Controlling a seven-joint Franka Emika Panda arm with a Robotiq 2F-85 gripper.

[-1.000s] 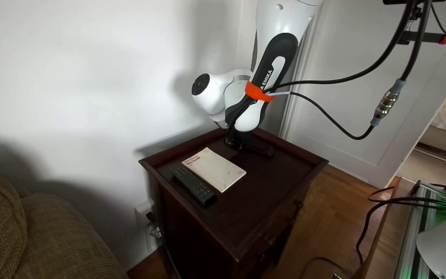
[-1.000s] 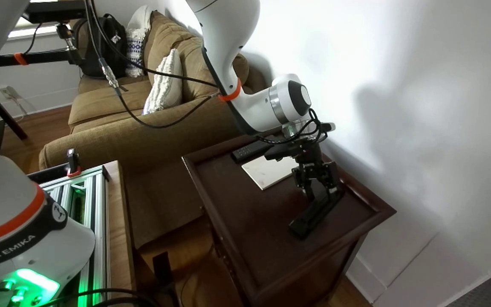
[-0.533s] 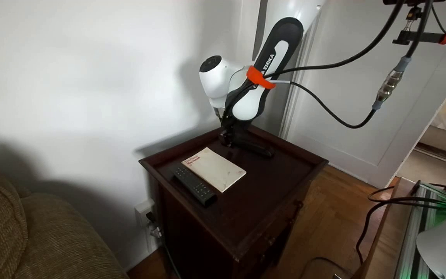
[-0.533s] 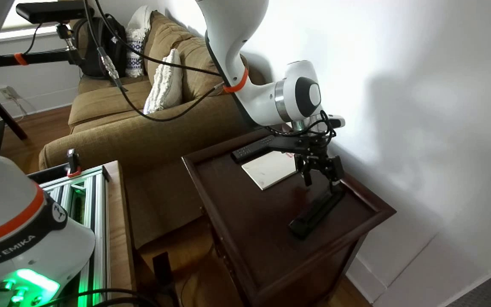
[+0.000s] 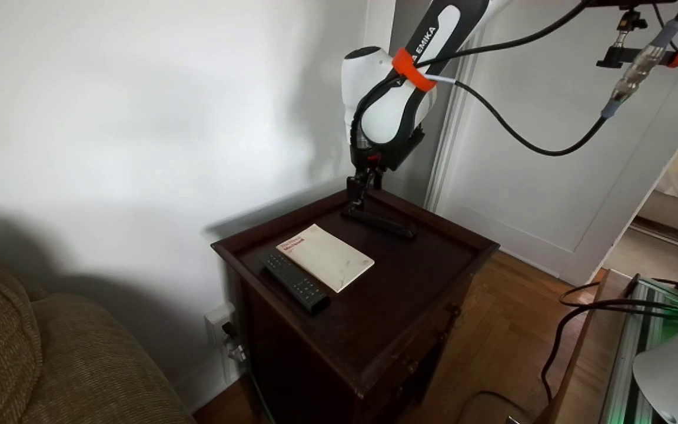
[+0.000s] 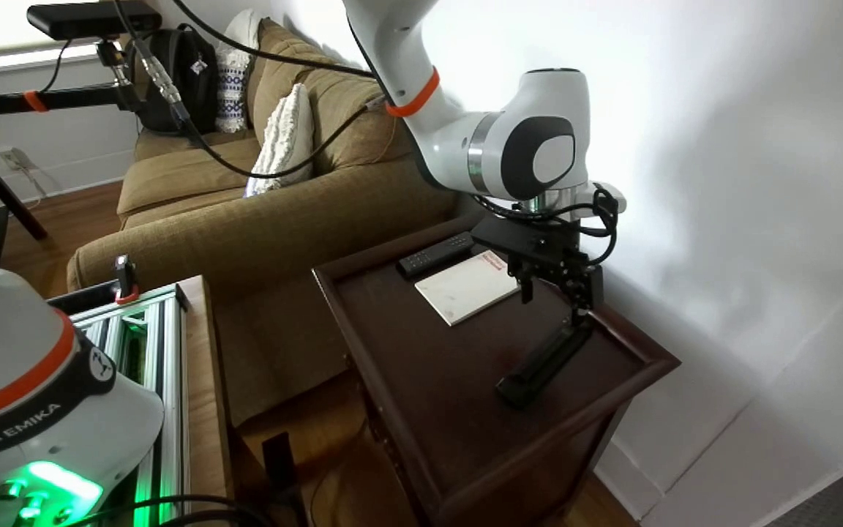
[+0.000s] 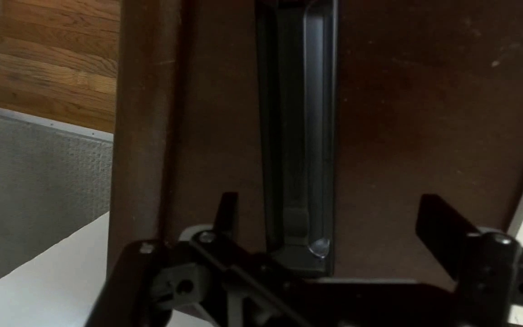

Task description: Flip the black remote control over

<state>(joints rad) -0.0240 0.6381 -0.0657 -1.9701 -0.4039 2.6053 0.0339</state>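
Note:
A long, slim black remote control (image 5: 381, 224) lies on the dark wooden cabinet top (image 5: 409, 294). It also shows in an exterior view (image 6: 542, 366) and in the wrist view (image 7: 294, 136), where a hollow, buttonless side faces up. My gripper (image 7: 329, 196) is open and empty, with the remote's near end between its fingers in that view, closer to the left finger. In both exterior views the gripper (image 6: 553, 309) (image 5: 367, 197) points down over the remote's wall-side end. Whether a finger touches the remote cannot be told.
A white booklet (image 5: 325, 257) lies mid-cabinet, with another black remote (image 5: 296, 281), buttons up, beside it. Both also show in an exterior view: booklet (image 6: 465, 287), remote (image 6: 435, 255). A raised rim (image 6: 634, 351) edges the cabinet top. White walls stand close behind; a brown sofa (image 6: 275, 219) is alongside.
The arm has risen and the gripper has tilted to point more straight down, moving up off the remote. Both remotes and the booklet have stayed in place.

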